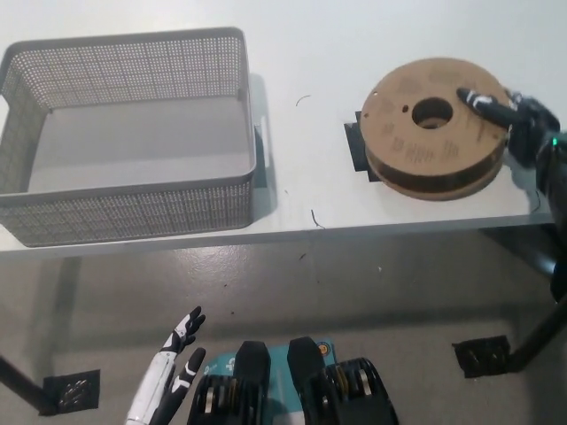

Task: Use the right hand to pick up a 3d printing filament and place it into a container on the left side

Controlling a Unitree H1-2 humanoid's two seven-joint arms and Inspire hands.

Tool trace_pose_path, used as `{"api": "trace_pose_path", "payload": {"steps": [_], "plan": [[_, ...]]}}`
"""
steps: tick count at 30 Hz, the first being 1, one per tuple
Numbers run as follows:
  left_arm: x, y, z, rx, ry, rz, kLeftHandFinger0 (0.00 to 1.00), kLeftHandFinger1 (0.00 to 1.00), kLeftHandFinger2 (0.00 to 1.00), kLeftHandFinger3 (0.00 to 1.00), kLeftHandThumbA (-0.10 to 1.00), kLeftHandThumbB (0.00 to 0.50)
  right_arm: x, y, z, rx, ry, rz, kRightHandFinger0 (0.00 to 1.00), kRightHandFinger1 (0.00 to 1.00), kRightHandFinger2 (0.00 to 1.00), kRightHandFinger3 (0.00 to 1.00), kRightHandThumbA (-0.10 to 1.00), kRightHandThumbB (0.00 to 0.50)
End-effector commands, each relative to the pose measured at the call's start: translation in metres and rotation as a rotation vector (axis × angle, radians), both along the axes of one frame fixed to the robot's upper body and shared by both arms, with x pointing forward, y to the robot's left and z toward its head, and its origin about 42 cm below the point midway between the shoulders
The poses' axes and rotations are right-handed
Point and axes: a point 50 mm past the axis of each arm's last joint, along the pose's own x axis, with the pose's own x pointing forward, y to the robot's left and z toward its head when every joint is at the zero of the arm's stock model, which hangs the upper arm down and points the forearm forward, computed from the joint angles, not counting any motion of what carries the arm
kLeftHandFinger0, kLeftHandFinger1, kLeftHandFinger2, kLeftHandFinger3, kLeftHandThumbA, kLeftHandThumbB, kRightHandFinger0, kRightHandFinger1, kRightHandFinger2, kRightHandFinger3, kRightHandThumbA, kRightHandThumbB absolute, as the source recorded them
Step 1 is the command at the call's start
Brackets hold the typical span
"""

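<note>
The filament spool (436, 128) lies flat, hub hole upward (axis vertical); my right hand (518, 119) is partly closed, a finger on its top face, grip unclear.

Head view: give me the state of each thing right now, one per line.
Filament spool: lying flat on the table, not lifted.
Basket: upright, nothing inside.
Right hand: at the spool's right edge, a finger on its top face; grip unclear.
Left hand: resting low at lower left, open, holding nothing.
</note>
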Motion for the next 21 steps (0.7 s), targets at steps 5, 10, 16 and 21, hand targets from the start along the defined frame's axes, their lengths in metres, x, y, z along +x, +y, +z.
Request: {"api": "trace_pose_path", "payload": {"steps": [5, 10, 16, 21], "plan": [[0.007, 0.000, 0.013, -0.003, -0.073, -0.027, 1.00, 1.00, 1.00, 1.00, 1.00, 0.216, 0.010, 0.048, 0.012, 0.742, -0.072, -0.160, 0.00, 0.02, 0.57, 1.00, -0.10, 0.044], [0.008, 0.001, 0.013, 0.010, -0.077, -0.023, 1.00, 1.00, 1.00, 1.00, 1.00, 0.219, 0.013, 0.069, 0.018, 0.957, -0.074, -0.172, 0.00, 0.03, 0.62, 1.00, -0.10, 0.041], [0.008, 0.001, 0.012, 0.018, -0.074, -0.027, 1.00, 1.00, 1.00, 1.00, 1.00, 0.224, 0.020, 0.089, 0.037, 1.061, -0.113, -0.125, 0.00, 0.16, 0.66, 1.00, -0.10, 0.056], [0.009, 0.002, 0.012, 0.029, -0.069, -0.029, 1.00, 1.00, 1.00, 1.00, 1.00, 0.217, 0.030, 0.107, 0.072, 1.081, -0.148, -0.064, 0.00, 0.17, 0.70, 1.00, -0.10, 0.048]]}}
